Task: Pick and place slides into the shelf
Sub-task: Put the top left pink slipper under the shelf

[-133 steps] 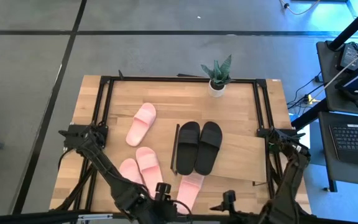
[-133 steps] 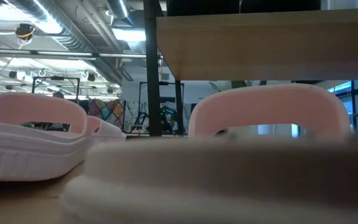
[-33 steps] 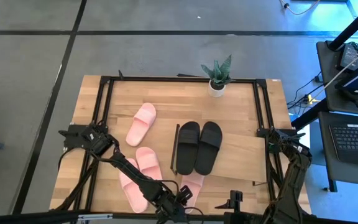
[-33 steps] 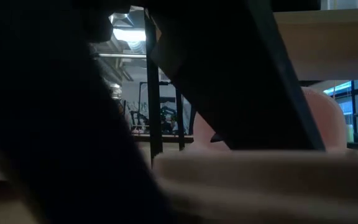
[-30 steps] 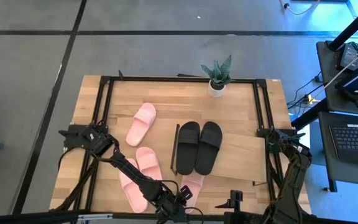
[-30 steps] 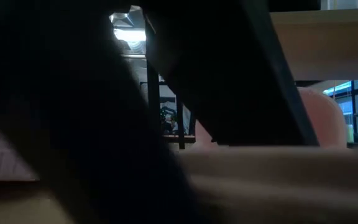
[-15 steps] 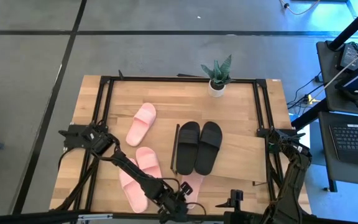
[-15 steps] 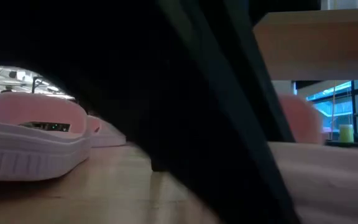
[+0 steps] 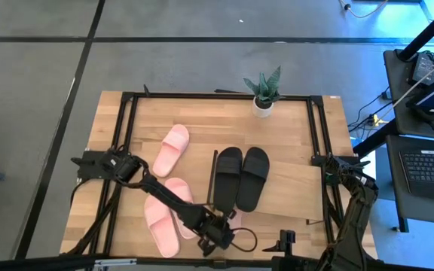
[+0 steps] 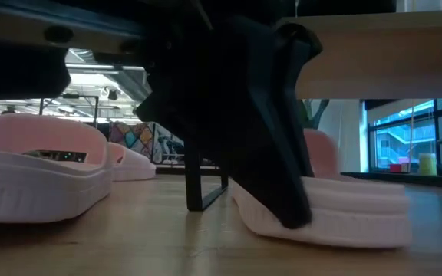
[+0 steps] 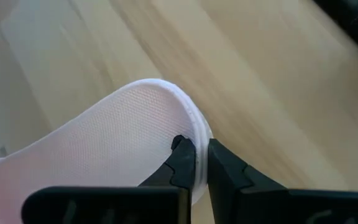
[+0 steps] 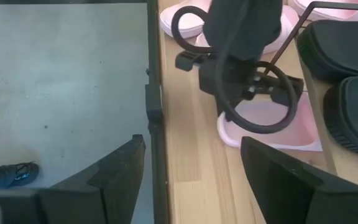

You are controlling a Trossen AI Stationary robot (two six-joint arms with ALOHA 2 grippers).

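Left gripper [image 11: 196, 163] pinches the rim of a pink slide [image 11: 104, 149] at the table's [image 9: 292, 135] near edge. Shelf [image 9: 292, 184] and black slides [image 9: 241, 177] just beyond; bare tabletop past those. Right gripper [image 12: 194, 180] waits spread at the near edge.

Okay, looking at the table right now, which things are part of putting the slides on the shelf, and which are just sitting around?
Part of the job:
- pale pink foam slides, one gripped at its rim by the left gripper
- black foam slide pair, on top of the shelf
- low light-wood shelf

Just lying about:
- small potted green plant
- right gripper, waiting at the near edge
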